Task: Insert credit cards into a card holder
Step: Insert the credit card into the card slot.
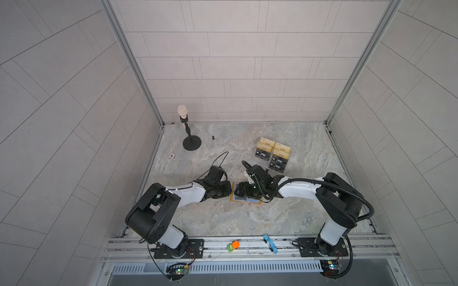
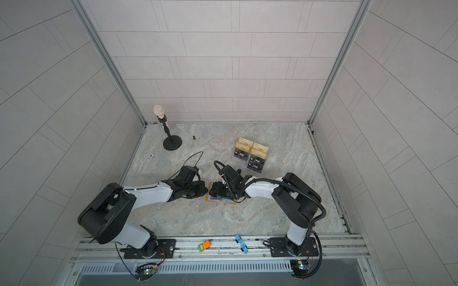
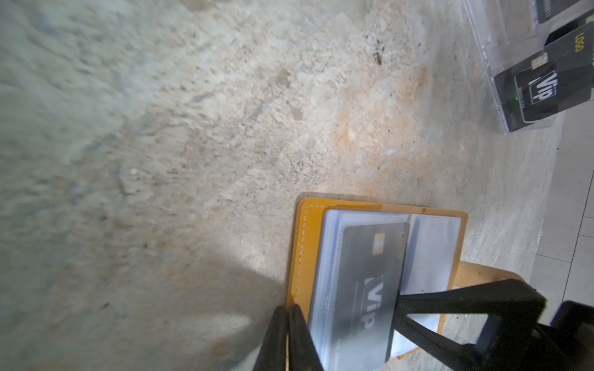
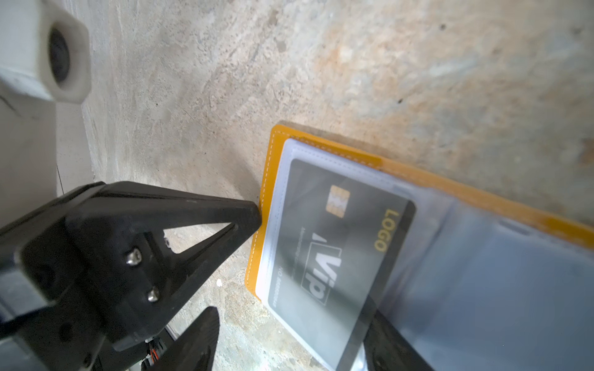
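Left wrist view shows the card holder (image 3: 303, 257) lying open and flat on the stone-patterned table (image 3: 193, 128). One black Vip credit card (image 3: 369, 282) is lodged under a clear sleeve (image 3: 331, 257) of the page, with a dark strip of its long edge outside the plastic on the spine side. The left gripper (image 3: 286, 313) is clamped on the card holder's yellow outer border, its two fingers pressed together with the leather edge between them. The right gripper (image 1: 239, 191) hangs over the card holder from the opposite side with its jaws spread wide. One finger (image 3: 450, 305) has its tip against the card's exposed edge near the spine, and the other finger (image 4: 202, 337) is over bare table just past the outer border, so the card is touched rather than pinched. Beyond the card holder, toward the back wall, a clear acrylic stand (image 3: 495, 48) carries more black Vip credit cards (image 3: 536, 86) in its front tiers and gold cards (image 1: 267, 143) behind.
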Motion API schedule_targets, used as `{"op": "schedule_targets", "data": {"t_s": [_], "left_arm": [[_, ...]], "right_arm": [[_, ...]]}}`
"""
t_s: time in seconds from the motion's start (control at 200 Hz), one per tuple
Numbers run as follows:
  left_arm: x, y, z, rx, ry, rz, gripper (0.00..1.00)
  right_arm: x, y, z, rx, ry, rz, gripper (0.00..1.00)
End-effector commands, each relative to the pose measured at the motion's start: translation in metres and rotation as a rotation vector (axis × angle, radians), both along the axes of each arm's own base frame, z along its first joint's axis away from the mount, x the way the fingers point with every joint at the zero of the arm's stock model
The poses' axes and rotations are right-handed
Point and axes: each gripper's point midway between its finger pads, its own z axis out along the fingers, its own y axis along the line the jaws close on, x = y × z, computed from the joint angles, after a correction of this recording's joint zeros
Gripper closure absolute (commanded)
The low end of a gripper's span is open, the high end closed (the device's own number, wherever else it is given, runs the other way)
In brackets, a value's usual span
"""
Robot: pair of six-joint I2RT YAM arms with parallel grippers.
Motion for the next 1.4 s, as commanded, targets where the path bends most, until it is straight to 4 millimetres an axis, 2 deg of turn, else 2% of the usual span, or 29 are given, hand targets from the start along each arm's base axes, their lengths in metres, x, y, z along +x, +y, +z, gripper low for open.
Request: {"op": "schedule_targets", "data": {"t_s": [0.0,0.145,0.22,0.285,0.401,0.586,0.761,0.861,0.941,1.086,1.257,1.397], "left_arm": [[-0.01,0.004,-0.003,0.011,0.023,-0.002,0.91],[-0.014,0.005,-0.004,0.017,0.028,-0.003,0.92],[-0.013,0.007,-0.001,0.023,0.018,0.008,0.91],[-0.011,0.01,0.002,0.037,0.006,0.02,0.91],[-0.006,0.012,0.007,0.069,-0.008,0.019,0.89],[-0.003,0.016,0.013,0.115,-0.009,0.002,0.83],[-0.001,0.024,0.02,0.178,-0.017,-0.019,0.74],[0.001,0.023,0.035,0.18,-0.034,-0.042,0.7],[0.0,0.015,0.05,0.139,-0.046,-0.076,0.67],[-0.006,-0.021,0.072,-0.042,-0.053,-0.153,0.61],[-0.003,-0.048,0.075,-0.141,-0.078,-0.163,0.56],[0.003,-0.064,0.072,-0.17,-0.094,-0.155,0.51]], "right_arm": [[-0.001,0.001,0.002,-0.016,-0.001,-0.021,0.27],[0.001,0.009,0.005,0.004,-0.004,0.003,0.26],[0.003,0.023,0.013,0.113,0.001,0.005,0.26],[0.003,0.028,0.012,0.157,0.023,-0.003,0.26],[-0.003,0.016,0.007,0.059,0.019,0.025,0.26],[-0.003,-0.013,0.031,-0.066,-0.073,0.037,0.24],[0.0,-0.027,0.041,-0.086,-0.108,0.057,0.25],[0.005,-0.031,0.049,-0.075,-0.131,0.071,0.27],[0.008,-0.037,0.052,-0.096,-0.147,0.098,0.34],[0.014,-0.054,0.042,-0.137,-0.161,0.121,0.69],[0.015,-0.067,0.025,-0.171,-0.152,0.138,0.7],[0.016,-0.064,0.015,-0.171,-0.135,0.156,0.71]]}}
